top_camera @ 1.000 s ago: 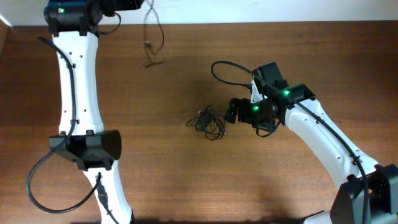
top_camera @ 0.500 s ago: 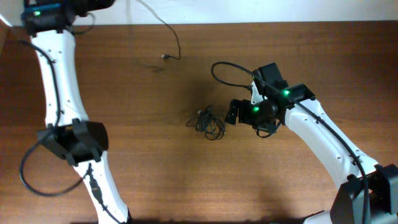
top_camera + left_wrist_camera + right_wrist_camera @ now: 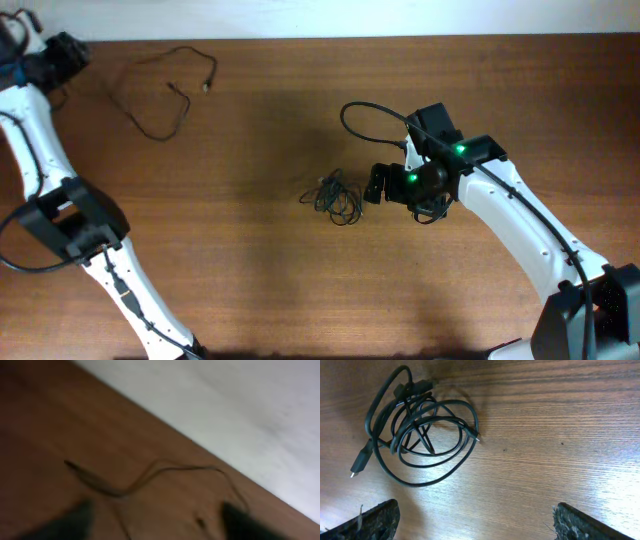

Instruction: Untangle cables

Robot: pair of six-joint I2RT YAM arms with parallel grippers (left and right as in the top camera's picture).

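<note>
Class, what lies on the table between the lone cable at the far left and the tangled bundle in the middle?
Nothing: the overhead view shows only bare table between the lone cable and the bundle.

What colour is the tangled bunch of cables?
Black; the cable bundle shows best from the right wrist.

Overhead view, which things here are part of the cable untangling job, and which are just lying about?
Part of the job:
- knotted cable bundle, mid-table
- separate loose cable, lying at the table's far left corner

Just there:
- wooden table
- thick wire loop on the right arm
- white wall strip behind the table
</note>
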